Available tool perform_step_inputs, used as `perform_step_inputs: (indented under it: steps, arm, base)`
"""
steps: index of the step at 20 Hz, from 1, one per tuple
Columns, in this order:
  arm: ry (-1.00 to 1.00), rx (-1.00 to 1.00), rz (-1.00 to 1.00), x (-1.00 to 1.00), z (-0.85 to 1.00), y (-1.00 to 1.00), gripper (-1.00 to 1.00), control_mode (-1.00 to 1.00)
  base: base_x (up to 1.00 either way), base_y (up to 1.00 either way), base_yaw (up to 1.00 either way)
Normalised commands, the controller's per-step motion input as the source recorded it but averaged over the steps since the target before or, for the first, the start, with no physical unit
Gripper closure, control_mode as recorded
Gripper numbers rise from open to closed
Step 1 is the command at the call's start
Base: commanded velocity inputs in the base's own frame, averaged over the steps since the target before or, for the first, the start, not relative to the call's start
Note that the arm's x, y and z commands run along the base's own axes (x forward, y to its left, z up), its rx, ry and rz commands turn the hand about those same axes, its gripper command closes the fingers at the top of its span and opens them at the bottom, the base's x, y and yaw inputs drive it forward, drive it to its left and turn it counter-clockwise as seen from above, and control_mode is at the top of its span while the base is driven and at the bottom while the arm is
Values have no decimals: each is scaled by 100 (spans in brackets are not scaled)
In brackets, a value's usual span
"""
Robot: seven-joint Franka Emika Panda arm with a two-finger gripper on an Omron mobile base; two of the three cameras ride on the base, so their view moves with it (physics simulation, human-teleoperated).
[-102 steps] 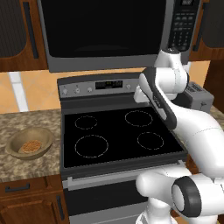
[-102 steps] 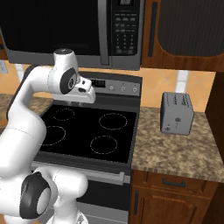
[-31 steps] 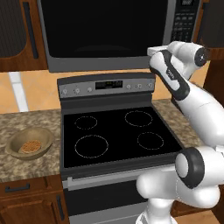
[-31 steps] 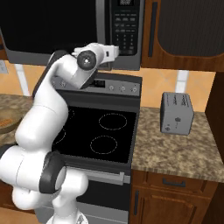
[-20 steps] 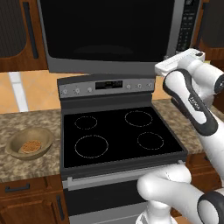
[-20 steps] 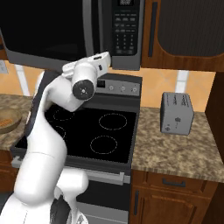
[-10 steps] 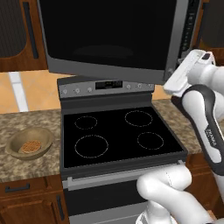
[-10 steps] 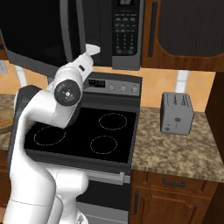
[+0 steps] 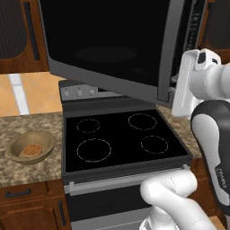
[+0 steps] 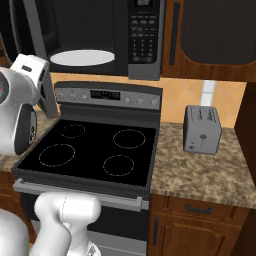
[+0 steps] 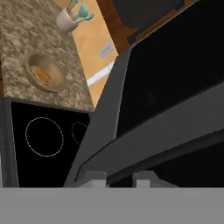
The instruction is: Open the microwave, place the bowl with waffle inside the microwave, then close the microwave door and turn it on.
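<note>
A black stove sits between speckled granite counters, with dark wood cabinets above and below. Right of the stove stands a silver toaster (against an orange wall). A cup of utensils stands far left.

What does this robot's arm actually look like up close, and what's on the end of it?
The arm is made of smooth, rounded glossy white shells joined by dark grey bands at the joints, with small dark lettering on one segment. No loose cables show. It ends in a boxy white end effector, whose two small grey fingertips show in the hand view.
</note>
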Motion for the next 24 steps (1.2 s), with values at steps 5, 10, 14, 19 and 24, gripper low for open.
perform_step_inputs:
  steps: [5,10,14,19,24]
  arm:
    - [1,-16,6,-100,-1,-4,-100,-100]
    - [0,6,5,-54,-2,-99,-100,-100]
    - [-5,14,23,6,-3,-74,-100,-100]
    - [-33,10,35,25,-40,-8,-100,-100]
    - [-42,5,39,42,-57,1,-100,-100]
  base:
    - [0,0,0]
    - [0,0,0]
    - [0,0,0]
    - [0,0,0]
    - [0,0,0]
